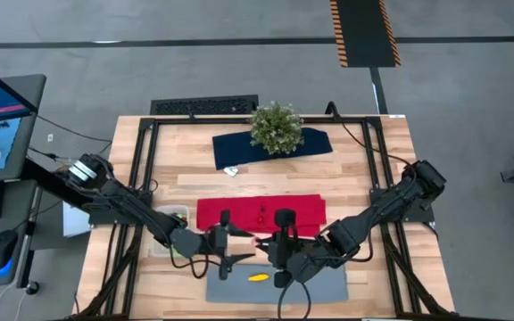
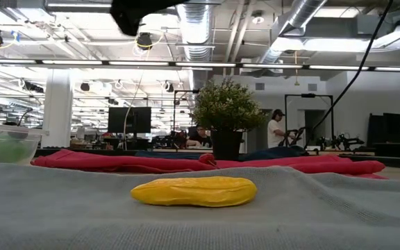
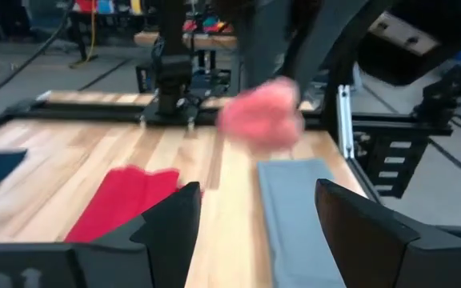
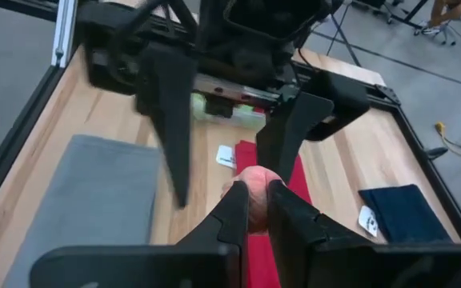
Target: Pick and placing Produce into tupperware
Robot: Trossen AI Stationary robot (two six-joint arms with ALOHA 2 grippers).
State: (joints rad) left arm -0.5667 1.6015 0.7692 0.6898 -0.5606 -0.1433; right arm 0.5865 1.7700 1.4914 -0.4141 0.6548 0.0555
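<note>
While the right gripper point(image 4: 251, 210) is pinching a pink toy fruit point(image 4: 250, 182) between its closed fingers above the near middle of the table, the left gripper point(image 3: 254, 214) is facing it close by with its fingers spread apart and nothing between them. Seen from the left wrist, the pink piece is hanging just ahead of those parted fingers.

Below both grippers, a yellow toy vegetable point(image 1: 258, 277) is lying on the grey mat point(image 1: 328, 285) at the table's near edge. Just behind the mat, a red cloth point(image 1: 230, 210) is stretching across the wooden tabletop point(image 1: 364, 169), with small dark bits resting on it. Left of the red cloth, beside the left arm, the clear tupperware point(image 2: 5, 142) is sitting with green produce inside. Farther back, a potted plant point(image 1: 276, 127) is standing on a dark blue cloth point(image 1: 315, 142), and a small white card point(image 1: 231, 171) is lying near that cloth's corner.

Beyond the table, a workshop is showing, with ceiling ducts, monitors and a person point(image 2: 276, 129) standing far off.
</note>
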